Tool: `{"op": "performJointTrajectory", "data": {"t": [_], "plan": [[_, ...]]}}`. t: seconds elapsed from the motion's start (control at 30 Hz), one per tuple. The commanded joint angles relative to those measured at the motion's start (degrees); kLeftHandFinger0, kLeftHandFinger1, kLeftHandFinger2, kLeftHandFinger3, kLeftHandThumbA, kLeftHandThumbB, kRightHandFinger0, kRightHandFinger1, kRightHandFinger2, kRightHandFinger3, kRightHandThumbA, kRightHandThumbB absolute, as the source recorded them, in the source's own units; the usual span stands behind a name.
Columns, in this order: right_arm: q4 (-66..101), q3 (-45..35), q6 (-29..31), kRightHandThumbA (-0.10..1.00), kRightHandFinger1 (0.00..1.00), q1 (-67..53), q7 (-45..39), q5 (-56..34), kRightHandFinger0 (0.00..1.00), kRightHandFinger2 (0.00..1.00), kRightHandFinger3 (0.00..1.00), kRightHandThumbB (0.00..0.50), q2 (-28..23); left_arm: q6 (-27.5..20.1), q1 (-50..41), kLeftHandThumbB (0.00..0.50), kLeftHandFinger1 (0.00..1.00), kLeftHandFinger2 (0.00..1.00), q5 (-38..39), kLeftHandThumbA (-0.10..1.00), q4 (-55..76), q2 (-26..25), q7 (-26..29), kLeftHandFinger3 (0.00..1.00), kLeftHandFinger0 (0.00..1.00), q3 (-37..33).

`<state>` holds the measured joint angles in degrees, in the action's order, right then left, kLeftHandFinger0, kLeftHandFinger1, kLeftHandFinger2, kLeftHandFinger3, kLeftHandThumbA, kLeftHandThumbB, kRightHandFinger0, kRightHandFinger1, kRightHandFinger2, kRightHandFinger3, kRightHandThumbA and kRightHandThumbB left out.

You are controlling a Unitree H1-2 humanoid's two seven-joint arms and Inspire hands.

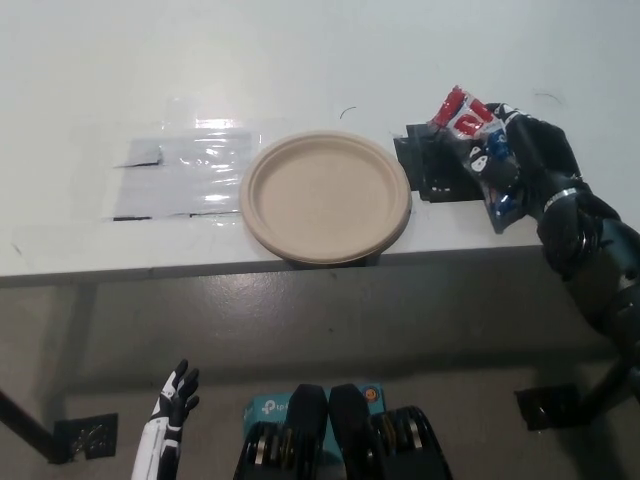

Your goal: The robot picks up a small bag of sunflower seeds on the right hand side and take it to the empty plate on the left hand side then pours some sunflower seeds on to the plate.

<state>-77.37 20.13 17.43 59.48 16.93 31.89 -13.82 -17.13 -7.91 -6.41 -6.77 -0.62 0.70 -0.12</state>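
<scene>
- The small red, white and blue crinkled plastic bag of sunflower seeds [476,138] is at the right end of the white surface [300,60], just right of the plate and above a black flat mat [432,165].
- The bag's long axis runs on a diagonal, from its red-and-white end at the upper left, nearer the plate, down to a blue end at the lower right by the surface's front edge.
- The black right robot hand [520,150] is clamped on the bag, fingers wrapped over its middle; whether the bag is lifted clear of the mat cannot be told.
- The black right arm [595,260] comes in from the lower right, forearm sloping up and leftward to the hand.
- The round beige paper plate [327,196] lies flat near the front edge of the surface, empty, with its right rim just beside the mat.
- A clear plastic sheet [185,175] lies flat to the left of the plate.
- The white left robot hand [172,400] rests low at the lower left, below the surface, fingers spread apart and holding nothing.
</scene>
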Motion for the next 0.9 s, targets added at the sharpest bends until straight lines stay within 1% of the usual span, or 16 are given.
{"op": "performJointTrajectory", "data": {"t": [0.0,0.13,0.17,0.2,0.23,0.27,0.4,0.47,0.5,0.53,0.57,0.63,0.67,0.7,0.77,0.87], "plan": [[1.14,-0.39,4.39,-0.1,0.44,-0.18,-6.12,-3.02,0.0,0.83,0.88,0.117,1.24,-1.13,0.0,0.012,1.0,1.0,0.81,1.0,0.92,-0.26,0.2,1.0,1.0,0.05],[2.07,0.29,4.72,-0.1,0.44,-0.28,-5.4,-2.66,0.0,0.83,0.89,0.091,1.13,-1.62,0.02,0.007,1.0,1.0,1.02,1.0,0.69,-0.26,0.19,1.0,1.0,0.04],[2.74,0.55,4.95,-0.1,0.43,-0.37,-5.14,-2.41,0.0,0.82,0.88,0.071,0.94,-1.57,0.11,0.009,1.0,1.0,0.96,1.0,0.65,-0.34,0.13,1.0,1.0,-0.01],[3.17,0.87,5.3,-0.1,0.4,-0.41,-4.83,-2.14,0.0,0.82,0.85,0.069,0.83,-1.65,0.12,0.008,1.0,1.0,0.94,1.0,0.64,-0.34,0.15,1.0,1.0,-0.02],[3.54,1.17,6.1,-0.1,0.36,-0.52,-4.13,-1.87,0.0,0.77,0.79,0.073,0.73,-1.69,0.12,0.01,1.0,1.0,0.91,1.0,0.65,-0.34,0.17,1.0,1.0,-0.04],[4.07,1.78,6.46,-0.1,0.32,-0.62,-3.1,-1.17,0.0,0.73,0.73,0.057,0.67,-1.55,0.1,0.015,1.0,1.0,0.73,1.0,0.74,-0.4,0.19,1.0,1.0,-0.07],[5.96,4.16,7.06,-0.1,0.34,-0.98,-0.31,0.97,0.0,0.76,0.78,0.085,0.36,-0.85,0.0,0.024,1.0,1.0,0.9,1.0,1.17,-0.42,0.0,1.0,1.0,-0.12],[7.22,6.03,7.62,-0.1,0.34,-1.34,2.62,2.91,0.0,0.78,0.8,0.102,0.16,-1.04,0.06,0.016,1.0,1.0,0.77,1.0,0.97,-0.5,-0.04,1.0,1.0,-0.2],[7.65,7.0,8.22,-0.1,0.33,-1.4,3.82,3.68,0.0,0.78,0.77,0.099,0.1,-0.8,-0.01,0.008,1.0,1.0,0.49,1.0,1.23,-0.48,0.04,1.0,1.0,-0.26],[8.0,7.31,8.27,-0.1,0.33,-1.47,4.11,3.84,0.0,0.77,0.69,0.086,0.06,-0.64,-0.01,0.005,1.0,1.0,0.39,1.0,1.35,-0.44,0.06,1.0,1.0,-0.31],[8.51,8.04,8.53,-0.1,0.32,-1.6,5.63,4.58,0.0,0.74,0.64,0.104,0.07,-0.55,-0.02,0.005,1.0,1.0,0.54,1.0,1.42,-0.37,0.05,1.0,1.0,-0.31],[9.3,9.35,9.16,-0.1,0.29,-1.97,8.19,5.87,0.0,0.69,0.57,0.113,0.09,-0.56,-0.09,0.019,1.0,1.0,0.59,1.0,1.39,-0.34,0.08,1.0,1.0,-0.3],[9.37,9.45,9.22,-0.1,0.28,-2.03,8.44,5.94,0.0,0.68,0.55,0.111,0.09,-0.52,-0.12,0.019,1.0,1.0,0.6,1.0,1.39,-0.31,0.08,1.0,1.0,-0.31],[9.52,10.09,9.47,-0.1,0.25,-2.19,10.05,6.37,0.0,0.65,0.51,0.136,0.1,-0.39,-0.16,0.016,1.0,1.0,0.4,1.0,1.51,-0.29,0.16,1.0,1.0,-0.34],[10.23,10.77,9.5,-0.1,0.25,-2.51,10.74,6.46,0.0,0.64,0.51,0.11,0.04,-0.65,-0.14,0.005,1.0,1.0,0.62,1.0,1.54,-0.35,-0.02,1.0,1.0,-0.39],[11.0,12.64,9.5,-0.1,0.2,-2.72,14.02,7.63,0.0,0.59,0.46,0.112,-0.28,-0.8,0.06,0.015,1.0,1.0,1.05,1.0,1.3,-0.38,-0.22,1.0,1.0,-0.39]]}}
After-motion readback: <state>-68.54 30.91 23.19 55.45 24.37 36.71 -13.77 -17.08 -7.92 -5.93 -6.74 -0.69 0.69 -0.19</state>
